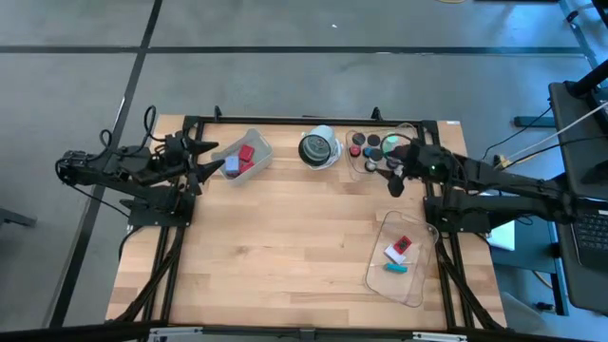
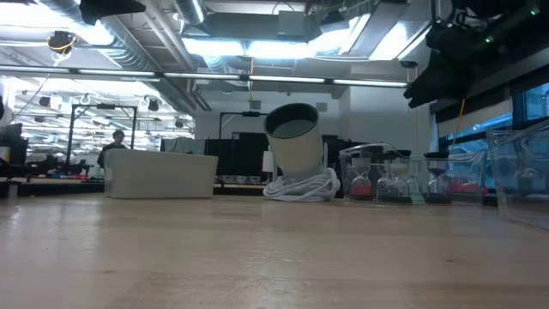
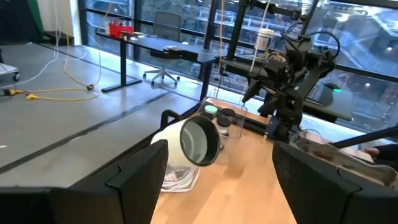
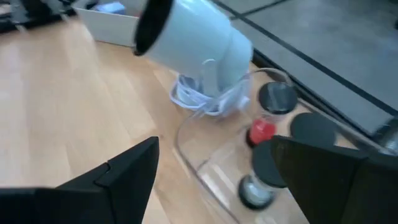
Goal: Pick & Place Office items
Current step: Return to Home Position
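Note:
Red blocks (image 1: 246, 155) lie in a white tray (image 1: 256, 144) at the far left. My left gripper (image 1: 211, 159) hangs just left of that tray, level and open, with nothing between its fingers (image 3: 134, 177). Several dark round caps (image 1: 366, 144) stand in a clear tray (image 1: 353, 169) at the far right. My right gripper (image 1: 392, 179) hovers by that tray's near right side, tilted down and open; the caps (image 4: 278, 96) show ahead of it. A red block (image 1: 403, 245), a white block (image 1: 393, 255) and a teal block (image 1: 396, 268) lie in a second clear tray (image 1: 399, 285) at the near right.
A larger white-and-black round object (image 1: 318, 148) lies on its side on a coiled white cord (image 2: 302, 186) between the two far trays. Bare wooden tabletop (image 1: 275, 247) spreads across the middle and near left. A black frame (image 1: 313, 121) runs along the far edge.

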Motion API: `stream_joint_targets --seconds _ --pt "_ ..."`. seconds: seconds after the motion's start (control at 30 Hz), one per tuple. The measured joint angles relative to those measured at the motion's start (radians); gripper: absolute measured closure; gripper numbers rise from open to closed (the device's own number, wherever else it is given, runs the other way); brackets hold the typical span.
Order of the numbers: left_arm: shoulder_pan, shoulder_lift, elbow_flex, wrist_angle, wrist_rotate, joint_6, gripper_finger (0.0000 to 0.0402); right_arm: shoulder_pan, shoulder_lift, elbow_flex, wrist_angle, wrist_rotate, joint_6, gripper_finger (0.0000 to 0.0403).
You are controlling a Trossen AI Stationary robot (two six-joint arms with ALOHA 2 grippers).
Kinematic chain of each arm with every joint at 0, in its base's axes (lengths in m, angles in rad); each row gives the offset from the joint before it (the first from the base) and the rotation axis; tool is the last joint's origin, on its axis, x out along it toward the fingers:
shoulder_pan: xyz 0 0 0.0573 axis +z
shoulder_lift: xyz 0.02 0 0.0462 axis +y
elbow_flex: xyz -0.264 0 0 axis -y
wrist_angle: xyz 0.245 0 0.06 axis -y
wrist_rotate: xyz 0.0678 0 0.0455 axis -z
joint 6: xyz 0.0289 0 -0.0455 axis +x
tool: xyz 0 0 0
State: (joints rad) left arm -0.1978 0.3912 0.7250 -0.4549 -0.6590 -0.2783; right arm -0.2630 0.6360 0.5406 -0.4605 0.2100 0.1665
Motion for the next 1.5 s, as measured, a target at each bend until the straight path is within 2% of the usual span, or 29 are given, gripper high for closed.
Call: stream_joint_targets --seconds 0.4,0.83,1.03,1.33,1.5 --pt "0.000 0.000 0.000 -0.088 -0.007 -0.058 0.0116 0.083 -0.129 -0.173 0.184 0.006 0.013 0.0091" --pt "0.000 0.000 0.000 -0.132 -0.028 -0.098 0.0116 0.150 -0.146 -0.406 0.489 0.010 0.121 0.0091" --pt "0.000 0.000 0.000 -0.185 -0.031 -0.133 0.0116 0.170 -0.146 -0.445 0.550 0.012 0.129 0.0091" --pt "0.000 0.000 -0.001 -0.223 -0.055 -0.164 0.0116 0.211 -0.146 -0.447 0.550 0.093 0.140 0.0091" --pt "0.000 -0.004 -0.091 -0.172 -0.057 -0.200 0.0116 0.234 -0.146 -0.447 0.550 0.103 0.140 0.0091"
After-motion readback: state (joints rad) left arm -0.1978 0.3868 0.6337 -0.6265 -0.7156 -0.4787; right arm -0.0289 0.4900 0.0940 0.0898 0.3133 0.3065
